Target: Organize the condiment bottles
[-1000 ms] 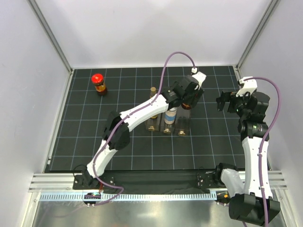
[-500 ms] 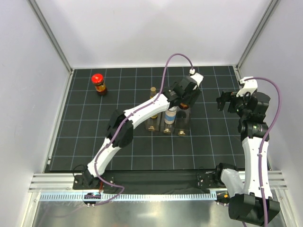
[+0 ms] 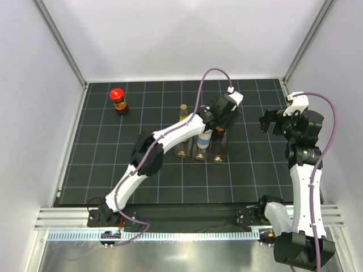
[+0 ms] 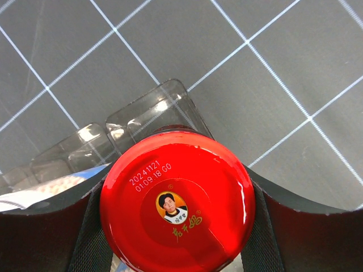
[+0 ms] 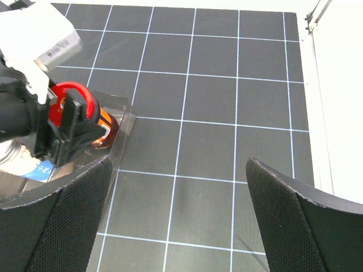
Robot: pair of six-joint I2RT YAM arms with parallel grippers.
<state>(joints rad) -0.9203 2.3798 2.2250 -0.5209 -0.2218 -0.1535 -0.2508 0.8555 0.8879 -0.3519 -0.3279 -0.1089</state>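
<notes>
My left gripper point(image 4: 176, 195) is shut on an amber jar by its red cap point(image 4: 177, 204) and holds it upright over the right end of the clear rack point(image 4: 144, 116). From above, the left gripper point(image 3: 222, 120) hides that jar. In the right wrist view the held jar point(image 5: 104, 128) hangs just inside the rack wall point(image 5: 122, 131). A white blue-labelled bottle point(image 3: 204, 138) stands in the rack's middle. A slim brown-capped bottle point(image 3: 183, 111) stands at the rack's back left. A second red-capped jar point(image 3: 118, 99) stands alone at the far left. My right gripper point(image 3: 266, 122) is open with nothing in it, to the right of the rack.
The clear rack point(image 3: 201, 151) sits mid-mat on the black gridded surface point(image 3: 102, 164). White walls and metal frame posts close in the mat's back and sides. In the right wrist view the mat's right edge meets a white ledge point(image 5: 332, 113).
The left arm has brought the jar slightly lower and closer into the rack, its elbow shifting right. The right arm has not moved.
</notes>
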